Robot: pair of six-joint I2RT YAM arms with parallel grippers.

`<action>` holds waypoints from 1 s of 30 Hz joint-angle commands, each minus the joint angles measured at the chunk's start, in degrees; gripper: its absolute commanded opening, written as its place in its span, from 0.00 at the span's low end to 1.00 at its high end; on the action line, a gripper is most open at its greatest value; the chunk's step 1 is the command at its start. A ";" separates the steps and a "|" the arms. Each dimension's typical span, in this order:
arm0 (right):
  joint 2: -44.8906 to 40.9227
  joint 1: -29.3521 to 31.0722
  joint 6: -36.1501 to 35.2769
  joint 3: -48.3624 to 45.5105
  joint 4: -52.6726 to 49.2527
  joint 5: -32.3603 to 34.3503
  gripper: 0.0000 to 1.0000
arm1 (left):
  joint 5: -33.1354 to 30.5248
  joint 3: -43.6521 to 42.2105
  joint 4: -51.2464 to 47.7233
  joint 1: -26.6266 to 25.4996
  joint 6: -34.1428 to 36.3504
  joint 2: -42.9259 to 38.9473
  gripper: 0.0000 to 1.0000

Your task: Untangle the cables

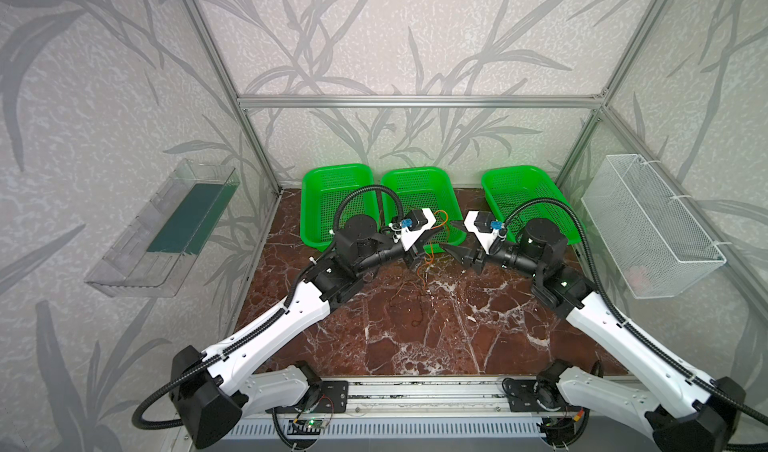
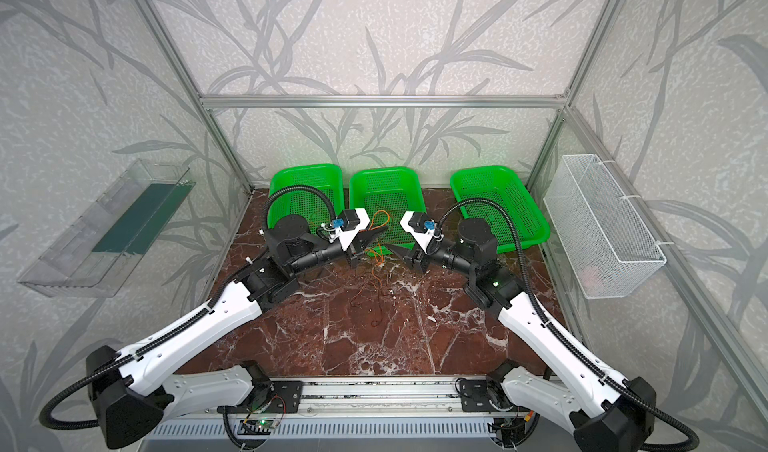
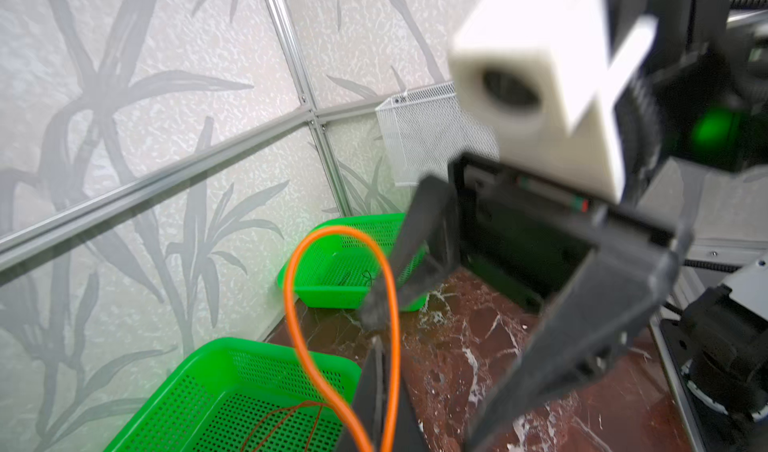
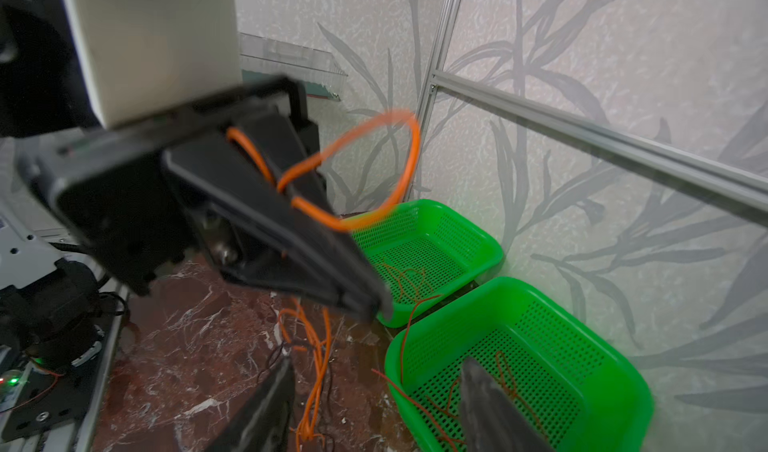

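**Cables (image 1: 419,288): one orange strand being drawn from the knot**

The orange cable (image 2: 380,221) stood looped just in front of the middle basket (image 1: 415,170), clenched in the left gripper (image 2: 374,237). Its tails trailed down to the tangle on the surface (image 1: 415,346) before that basket. The right gripper (image 1: 454,238) hung released beside the loop, holding nothing. The step looked like freeing one strand. The next move likely called for a slow pull away from the knot while the free gripper pinned the rest.
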 commanded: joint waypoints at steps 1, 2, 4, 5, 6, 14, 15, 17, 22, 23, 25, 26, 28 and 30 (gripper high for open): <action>2.58 1.43 10.50 -3.89 13.62 -0.58 0.60 | -0.52 2.92 3.97 -0.81 -2.99 -0.43 0.00; 3.70 2.42 10.89 -4.47 15.27 0.04 0.60 | -0.88 3.27 4.23 -1.17 -3.23 -0.04 0.00; 5.59 3.40 12.63 -5.22 17.65 0.43 0.59 | -2.31 4.22 4.42 -1.85 -3.07 0.76 0.00; 6.66 3.81 13.52 -5.70 19.01 0.32 0.59 | -2.72 4.98 4.26 -2.20 -2.93 1.20 0.00; 7.84 4.07 13.78 -6.28 20.58 0.11 0.59 | -2.75 5.66 4.25 -2.57 -2.98 1.66 0.00; 14.90 4.56 16.95 -8.03 28.86 1.88 0.25 | -3.59 10.13 4.99 -4.59 -2.66 3.46 0.00; 15.73 4.52 16.99 -8.48 29.20 1.58 0.20 | -4.03 11.23 4.69 -4.55 -2.41 3.57 0.00; 16.95 4.56 16.46 -9.42 28.42 2.19 0.16 | -4.72 13.93 3.15 -4.59 -1.39 3.89 0.00; 18.45 4.21 12.12 -12.08 24.20 5.27 0.16 | -6.09 22.17 -2.14 -4.41 2.37 5.20 0.00; 18.71 4.08 10.90 -12.06 22.15 5.69 0.16 | -6.10 23.85 -3.21 -4.33 3.00 5.59 0.00; 19.43 3.99 8.19 -11.87 18.22 6.37 0.16 | -6.01 26.93 -4.93 -3.95 4.17 6.33 0.00; 19.72 3.99 7.19 -11.94 16.89 6.47 0.16 | -5.97 28.12 -5.58 -3.78 4.60 6.58 0.00; 20.38 3.90 5.21 -12.24 14.80 6.55 0.15 | -5.88 30.35 -6.77 -3.14 5.51 7.10 0.00; 21.04 3.90 3.22 -12.12 11.85 6.68 0.15 | -5.73 32.58 -7.79 -2.13 6.31 7.56 0.00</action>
